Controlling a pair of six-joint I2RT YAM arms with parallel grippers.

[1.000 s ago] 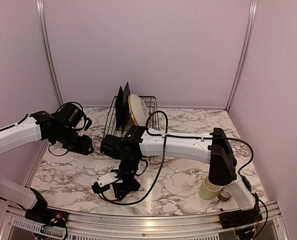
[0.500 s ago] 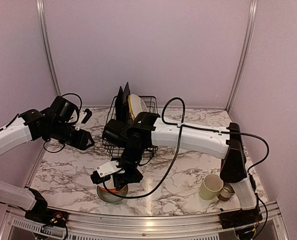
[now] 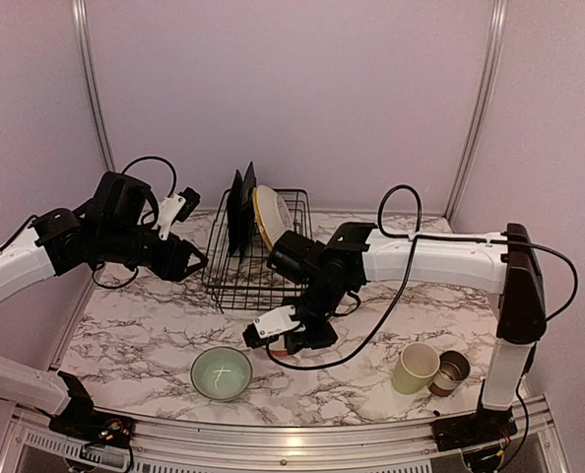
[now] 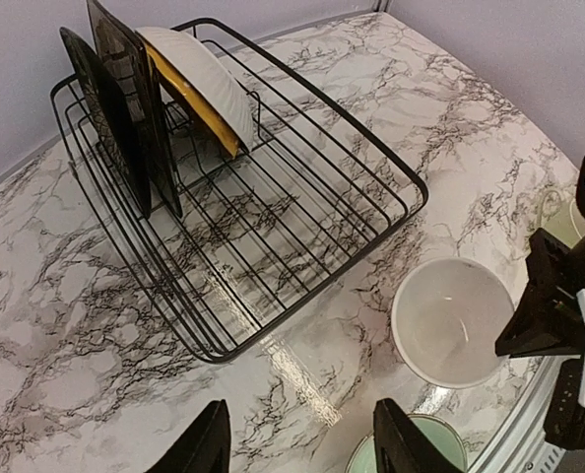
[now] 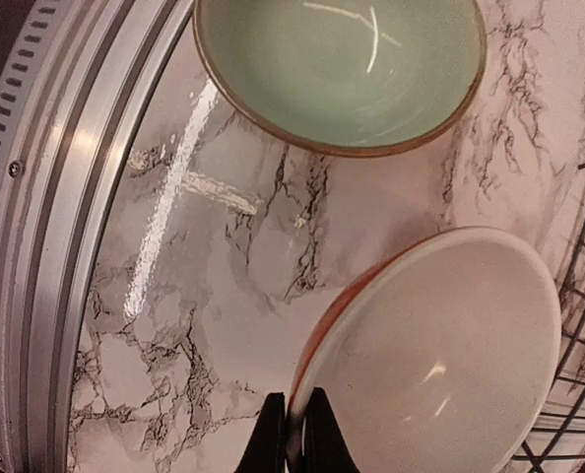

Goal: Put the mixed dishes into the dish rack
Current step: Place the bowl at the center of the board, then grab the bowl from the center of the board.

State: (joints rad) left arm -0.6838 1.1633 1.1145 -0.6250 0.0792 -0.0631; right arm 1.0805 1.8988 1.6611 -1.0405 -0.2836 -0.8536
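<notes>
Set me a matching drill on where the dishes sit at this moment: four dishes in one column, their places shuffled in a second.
Dishes
1. white bowl
2. green bowl
3. yellow plate
4. pale mug

Places
A. standing in the dish rack beside the black plates
B. rim pinched between the right fingers
C. front right corner of the table, next to the small cup
D. on the table in front of the dish rack, untouched

Pairs: 1-B, 2-D, 3-A, 4-C

Black wire rack point(image 4: 273, 212) with upright plates point(image 4: 125, 108); white bowl point(image 4: 452, 320) just beside
</notes>
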